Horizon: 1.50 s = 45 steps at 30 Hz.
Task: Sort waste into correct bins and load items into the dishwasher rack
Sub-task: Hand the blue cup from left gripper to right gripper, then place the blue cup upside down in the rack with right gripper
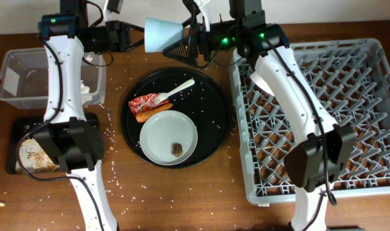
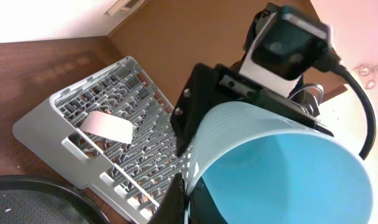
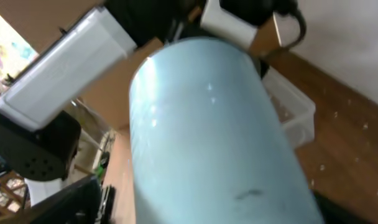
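One cup (image 1: 164,33) lies sideways; we see left end effector (image 1: 138,38) pinching its rim, base toward wide right end effector (image 1: 185,40).

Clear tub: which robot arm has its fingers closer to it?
Left. The left fingers are just right of the clear tub's far corner, pinching the blue cup. The right fingers are beyond the cup, next to the grey rack.

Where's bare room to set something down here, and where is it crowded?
The rack is mostly bare right of the right arm. Bare wood, rice-speckled, lies between the round tray, left arm and rack. Crowded: the tray, carrying plate, fork, wrapper, sausage.
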{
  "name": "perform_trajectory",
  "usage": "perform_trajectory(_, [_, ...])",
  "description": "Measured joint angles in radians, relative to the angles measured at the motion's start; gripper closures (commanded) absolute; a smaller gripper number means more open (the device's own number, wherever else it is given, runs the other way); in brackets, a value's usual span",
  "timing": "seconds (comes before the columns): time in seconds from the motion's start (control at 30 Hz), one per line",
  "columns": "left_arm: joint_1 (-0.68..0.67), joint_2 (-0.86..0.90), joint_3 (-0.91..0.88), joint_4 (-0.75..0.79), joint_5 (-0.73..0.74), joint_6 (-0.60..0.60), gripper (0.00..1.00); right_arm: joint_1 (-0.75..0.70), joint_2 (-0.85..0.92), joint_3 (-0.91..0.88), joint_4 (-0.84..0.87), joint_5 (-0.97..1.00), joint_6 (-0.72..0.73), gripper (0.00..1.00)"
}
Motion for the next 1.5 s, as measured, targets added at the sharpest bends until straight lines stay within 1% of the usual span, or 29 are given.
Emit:
perform_trajectory(0.03, [-0.002, 0.000, 0.000, 0.000, 0.006, -0.002, 1.00, 0.000, 0.000, 0.000, 0.018, -0.004, 0.000, 0.15])
perform_trajectory(0.13, [-0.005, 0.000, 0.000, -0.003, 0.013, -0.003, 1.00, -0.001, 0.000, 0.000, 0.033, -0.010, 0.002, 0.21])
perform_trajectory(0.17, [-0.006, 0.000, 0.000, -0.003, 0.016, -0.003, 1.00, -0.001, 0.000, 0.000, 0.036, -0.010, 0.000, 0.30])
perform_trajectory(0.2, [-0.006, 0.000, 0.000, -0.004, 0.017, -0.003, 0.99, -0.002, 0.002, 0.000, 0.039, -0.010, 0.000, 0.35])
perform_trajectory(0.23, [-0.006, 0.000, 0.000, -0.004, 0.017, -0.003, 0.90, -0.002, 0.002, 0.000, 0.047, -0.006, -0.002, 0.37])
perform_trajectory(0.3, [-0.006, 0.000, 0.000, -0.005, 0.017, -0.005, 0.71, -0.005, 0.006, 0.000, 0.057, -0.018, -0.002, 0.38])
perform_trajectory(0.33, [-0.007, 0.000, 0.000, -0.006, 0.014, -0.013, 0.65, -0.005, 0.006, 0.000, 0.068, -0.028, -0.004, 0.38])
perform_trajectory(0.37, [-0.008, 0.000, 0.000, -0.007, 0.014, -0.015, 0.63, -0.005, 0.006, 0.000, 0.072, -0.033, -0.004, 0.41])
perform_trajectory(0.4, [-0.008, 0.000, 0.000, -0.006, 0.012, -0.016, 0.60, -0.006, 0.006, 0.000, 0.072, -0.036, -0.004, 0.42])
perform_trajectory(0.5, [-0.008, 0.000, 0.000, -0.006, 0.007, -0.018, 0.58, -0.023, 0.006, 0.000, 0.079, -0.044, 0.010, 0.44])
perform_trajectory(0.57, [-0.008, 0.000, 0.000, -0.006, -0.002, -0.017, 0.55, -0.059, 0.006, 0.000, 0.080, -0.044, 0.027, 0.47])
perform_trajectory(0.6, [-0.008, 0.000, 0.000, -0.006, -0.017, -0.018, 0.55, -0.079, 0.006, 0.000, 0.079, -0.044, 0.037, 0.48])
perform_trajectory(0.63, [-0.008, 0.000, 0.000, -0.006, -0.035, -0.018, 0.52, -0.098, 0.006, 0.000, 0.071, -0.043, 0.048, 0.47])
perform_trajectory(0.7, [-0.008, 0.000, 0.000, -0.005, -0.118, -0.018, 0.50, -0.154, 0.005, 0.002, -0.026, 0.007, 0.077, 0.47])
perform_trajectory(0.73, [-0.008, 0.000, 0.000, -0.005, -0.156, -0.018, 0.50, -0.173, 0.005, 0.005, -0.093, 0.048, 0.084, 0.47])
perform_trajectory(0.77, [-0.008, 0.000, 0.000, -0.005, -0.243, -0.017, 0.49, -0.208, 0.005, 0.005, -0.169, 0.104, 0.088, 0.47])
perform_trajectory(0.8, [-0.008, 0.000, 0.000, -0.006, -0.299, -0.018, 0.49, -0.227, 0.005, 0.006, -0.231, 0.150, 0.083, 0.47])
perform_trajectory(0.83, [-0.008, 0.000, 0.000, -0.006, -0.393, -0.017, 0.49, -0.259, 0.002, 0.006, -0.339, 0.243, 0.076, 0.47])
perform_trajectory(0.87, [-0.008, 0.000, 0.000, -0.005, -0.474, -0.017, 0.48, -0.280, -0.004, 0.006, -0.395, 0.305, 0.070, 0.47])
perform_trajectory(0.93, [-0.008, 0.000, 0.000, -0.004, -0.564, -0.017, 0.48, -0.309, -0.029, 0.006, -0.531, 0.458, 0.062, 0.47])
perform_trajectory(0.97, [-0.008, 0.000, 0.000, -0.005, -0.633, -0.017, 0.48, -0.330, -0.062, 0.005, -0.597, 0.560, 0.060, 0.47])
perform_trajectory(1.0, [-0.008, 0.000, 0.000, -0.004, -0.664, -0.017, 0.48, -0.342, -0.083, 0.006, -0.632, 0.622, 0.058, 0.47])
perform_trajectory(1.03, [-0.008, 0.000, 0.000, -0.003, -0.705, -0.017, 0.48, -0.355, -0.115, 0.006, -0.710, 0.716, 0.058, 0.47])
perform_trajectory(1.1, [-0.008, 0.000, 0.000, -0.006, -0.782, -0.017, 0.48, -0.387, -0.198, 0.010, -0.822, 0.923, 0.060, 0.47])
perform_trajectory(1.17, [-0.008, 0.000, 0.000, -0.007, -0.834, -0.017, 0.48, -0.396, -0.235, 0.011, -0.933, 1.124, 0.070, 0.47])
perform_trajectory(1.23, [-0.008, 0.000, 0.000, -0.006, -0.856, -0.017, 0.48, -0.396, -0.224, 0.011, -0.945, 1.252, 0.088, 0.47])
perform_trajectory(1.3, [-0.008, 0.000, 0.000, -0.007, -0.862, -0.017, 0.48, -0.396, -0.199, 0.011, -0.889, 1.313, 0.092, 0.47])
perform_trajectory(1.4, [-0.008, 0.000, 0.000, -0.006, -0.866, -0.017, 0.48, -0.399, -0.126, 0.010, -0.765, 1.324, 0.090, 0.47])
perform_trajectory(1.5, [-0.008, 0.000, 0.000, -0.018, -0.870, -0.017, 0.47, -0.420, -0.040, 0.010, -0.751, 1.273, 0.089, 0.47])
